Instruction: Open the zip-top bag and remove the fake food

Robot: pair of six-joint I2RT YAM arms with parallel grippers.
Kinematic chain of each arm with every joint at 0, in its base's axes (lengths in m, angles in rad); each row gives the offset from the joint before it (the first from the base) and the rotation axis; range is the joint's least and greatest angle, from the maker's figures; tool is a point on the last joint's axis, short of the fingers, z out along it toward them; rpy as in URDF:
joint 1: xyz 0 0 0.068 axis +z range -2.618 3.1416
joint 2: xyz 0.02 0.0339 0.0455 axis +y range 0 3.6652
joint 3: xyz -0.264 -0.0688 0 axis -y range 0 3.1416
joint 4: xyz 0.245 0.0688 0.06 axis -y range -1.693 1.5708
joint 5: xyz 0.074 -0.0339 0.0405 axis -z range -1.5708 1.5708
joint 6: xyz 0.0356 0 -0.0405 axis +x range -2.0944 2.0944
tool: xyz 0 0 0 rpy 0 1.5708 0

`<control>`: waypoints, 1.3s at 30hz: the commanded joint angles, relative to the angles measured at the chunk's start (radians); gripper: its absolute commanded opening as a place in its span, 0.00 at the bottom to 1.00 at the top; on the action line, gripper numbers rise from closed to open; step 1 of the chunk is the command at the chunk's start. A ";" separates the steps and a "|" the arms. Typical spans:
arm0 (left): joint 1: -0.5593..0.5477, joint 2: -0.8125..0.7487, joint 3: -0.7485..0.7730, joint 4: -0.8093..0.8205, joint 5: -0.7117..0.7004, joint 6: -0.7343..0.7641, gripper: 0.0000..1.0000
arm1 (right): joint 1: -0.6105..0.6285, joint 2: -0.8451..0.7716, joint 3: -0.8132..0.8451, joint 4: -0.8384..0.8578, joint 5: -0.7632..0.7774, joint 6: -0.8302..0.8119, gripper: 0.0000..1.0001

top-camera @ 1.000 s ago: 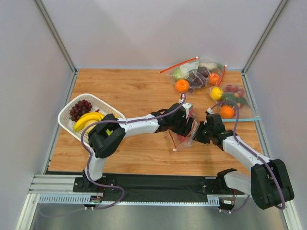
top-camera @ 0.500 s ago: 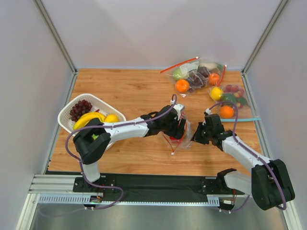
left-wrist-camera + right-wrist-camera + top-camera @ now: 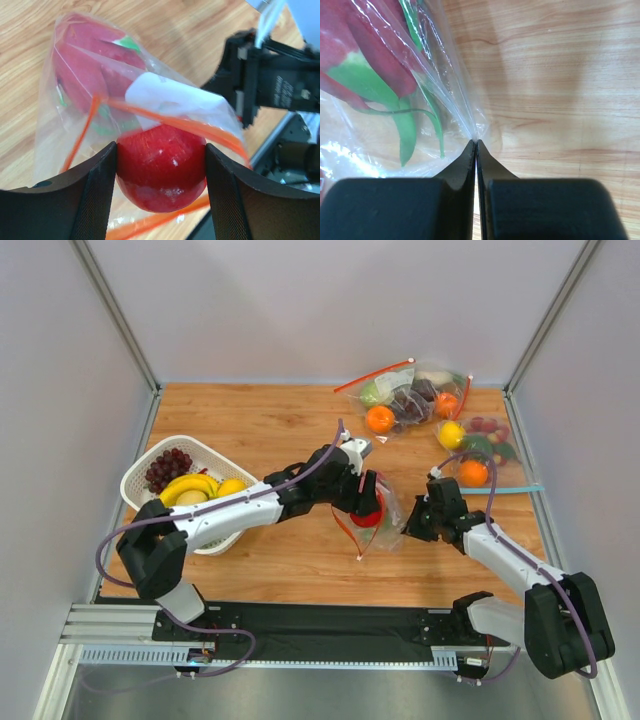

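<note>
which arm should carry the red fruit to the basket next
Left. The left gripper clamps the red fruit at the mouth of the bag, and the basket is on that side. The right gripper pinches the bag edge.

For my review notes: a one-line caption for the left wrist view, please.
Left gripper holds a round red fruit at the mouth of the zip-top bag.

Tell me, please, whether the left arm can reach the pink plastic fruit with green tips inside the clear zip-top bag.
Probably not yet: the left gripper is closed on the round red fruit at the mouth of the clear zip-top bag, and the pink fruit lies deeper behind it.
</note>
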 commanded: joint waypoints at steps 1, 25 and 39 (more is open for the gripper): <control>0.012 -0.100 -0.024 -0.045 0.086 0.038 0.08 | -0.004 0.000 0.048 -0.014 0.040 -0.023 0.00; 0.774 -0.628 -0.237 -0.254 0.032 0.101 0.10 | -0.004 0.009 0.093 -0.020 0.017 -0.039 0.00; 0.988 -0.476 -0.186 -0.245 -0.232 0.220 0.24 | -0.004 0.017 0.088 -0.009 0.001 -0.042 0.00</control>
